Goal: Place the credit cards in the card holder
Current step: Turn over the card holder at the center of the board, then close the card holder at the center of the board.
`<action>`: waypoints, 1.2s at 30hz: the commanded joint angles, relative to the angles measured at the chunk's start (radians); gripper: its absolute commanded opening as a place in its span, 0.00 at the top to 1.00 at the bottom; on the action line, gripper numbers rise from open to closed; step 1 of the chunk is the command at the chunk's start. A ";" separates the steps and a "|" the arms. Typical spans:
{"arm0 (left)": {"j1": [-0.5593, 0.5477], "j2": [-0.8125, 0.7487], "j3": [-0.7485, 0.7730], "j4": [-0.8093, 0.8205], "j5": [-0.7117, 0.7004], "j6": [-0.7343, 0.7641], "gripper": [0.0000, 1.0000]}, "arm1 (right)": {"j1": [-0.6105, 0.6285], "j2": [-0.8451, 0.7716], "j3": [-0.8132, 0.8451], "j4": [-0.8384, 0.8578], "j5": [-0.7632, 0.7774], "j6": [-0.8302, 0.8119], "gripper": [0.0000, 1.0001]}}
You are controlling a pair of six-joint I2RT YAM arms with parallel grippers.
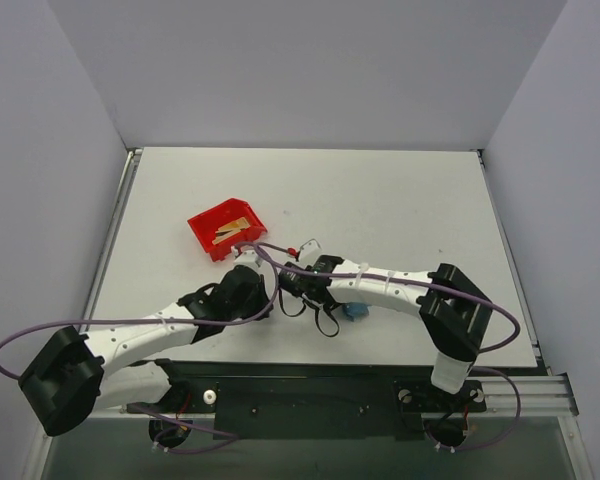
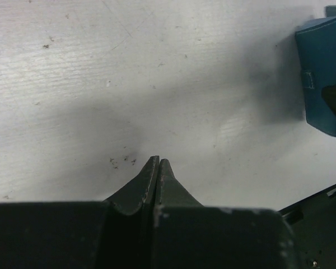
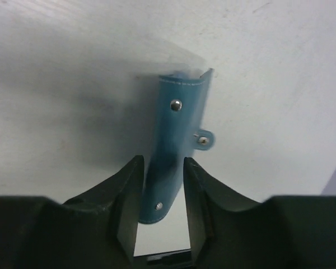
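White bench (image 1: 400,200), seen from above, with both arms reaching in from its near edge and meeting around the middle.

Red bin (image 1: 208,226), the largest loose item, sits left of the middle, about halfway between the near and far edges. The cards (image 1: 232,231) lie inside it, overlapping at an angle. They look like two or more, but the exact count cannot be read.

The wallet (image 3: 171,151) is close to the near edge, a little right of the middle, mostly hidden under the right arm in the overhead view. The right wrist view shows it turned on edge, its flaps apart in a narrow V, with two metal studs and the snap tab visible.

Right hand (image 3: 162,162): the fingers stand close on either side of the wallet's near end. They do not pinch it but merely flank it.

Left hand (image 2: 158,163): closed and empty, fingertips together over bare bench, with the wallet just beside it at the right edge of its view.

Progress: early. No card has been picked up and none is in the wallet. What remains, as judged here, is to steady the wallet open, fetch each card from the bin and slide it into a slot.
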 commanded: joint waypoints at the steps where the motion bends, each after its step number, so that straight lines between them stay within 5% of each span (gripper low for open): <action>1: 0.031 -0.029 -0.008 -0.027 -0.020 -0.021 1.00 | 0.040 -0.008 0.034 0.016 -0.103 0.002 0.65; 8: 0.051 -0.051 0.003 -0.025 -0.034 -0.012 1.00 | -0.058 -0.275 -0.138 0.298 -0.416 -0.003 0.58; 11: 0.051 -0.036 0.046 0.001 -0.020 0.017 1.00 | -0.165 -0.379 -0.216 0.337 -0.450 0.051 0.65; 15: 0.038 0.026 0.135 0.048 0.038 0.072 1.00 | -0.296 -0.410 -0.259 0.285 -0.413 0.050 0.72; 19: -0.008 0.134 0.245 0.110 0.086 0.133 1.00 | -0.325 -0.418 -0.278 0.263 -0.381 0.039 0.60; 36: -0.090 0.472 0.504 0.230 0.219 0.190 1.00 | -0.505 -0.448 -0.451 0.441 -0.682 0.063 0.69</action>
